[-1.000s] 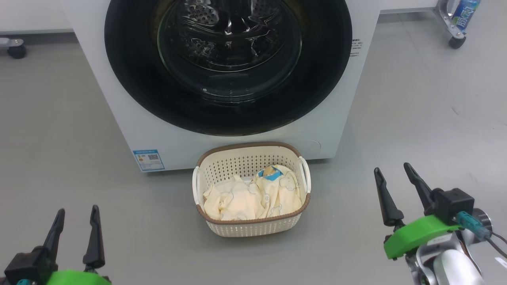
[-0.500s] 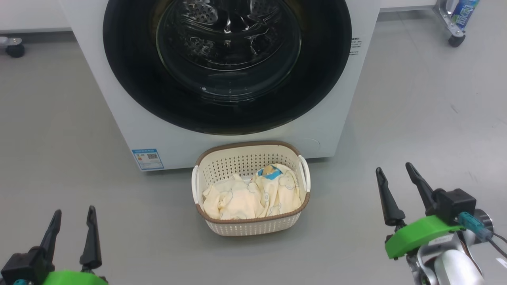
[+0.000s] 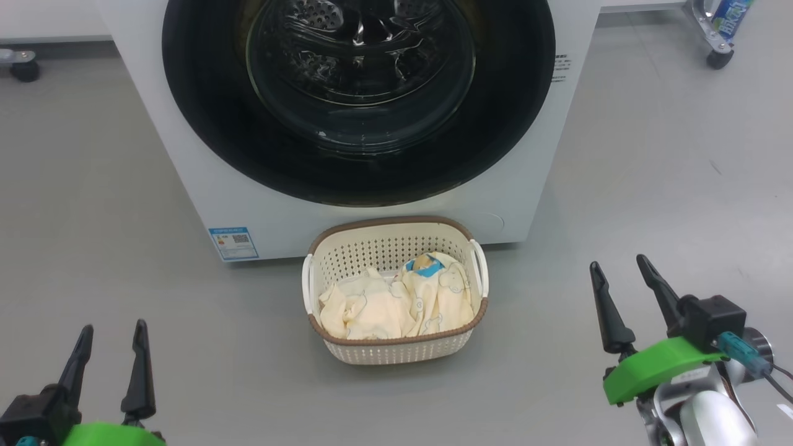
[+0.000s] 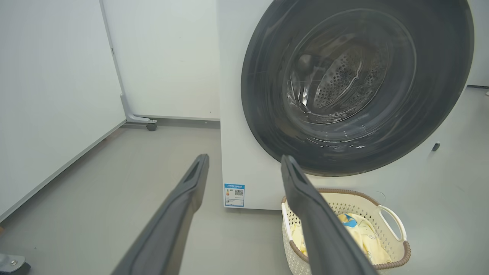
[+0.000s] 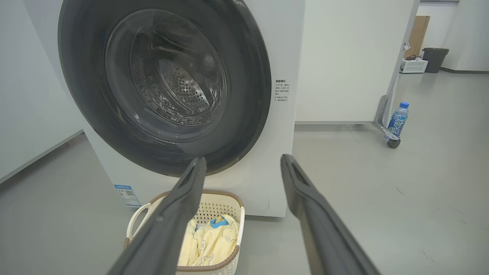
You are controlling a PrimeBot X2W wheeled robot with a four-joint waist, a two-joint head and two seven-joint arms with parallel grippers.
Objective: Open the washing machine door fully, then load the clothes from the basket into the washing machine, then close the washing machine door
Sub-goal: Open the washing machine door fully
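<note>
- The left hand (image 3: 114,326) hangs low at the robot's left above the grey floor (image 3: 93,217). Its two long dark fingers (image 3: 140,365) point forward and stand well apart, gripping nothing.
- The right hand (image 3: 618,262) is held slightly higher at the robot's right on a green mount with a pale metal wrist. Its tapered fingers are likewise spread wide and empty.
- Both hands aim toward the washing machine (image 3: 186,186), a smooth white box standing on the floor between them and well ahead of both.
- The washing machine door (image 3: 204,124) lies shut against the front. It has a broad glossy black ring around bulging clear glass, with the perforated steel drum visible behind it.
- The basket (image 3: 396,353) sits on the floor just in front of the machine, below the door. It is a rounded rectangle of cream perforated plastic with a brown woven-look rim and white side handles.
- The clothes (image 3: 384,306) lie crumpled inside the basket, soft pale yellow fabric with outlined bears and one blue and tan patch.
- A blue label (image 3: 233,243) marks the machine's lower corner.
</note>
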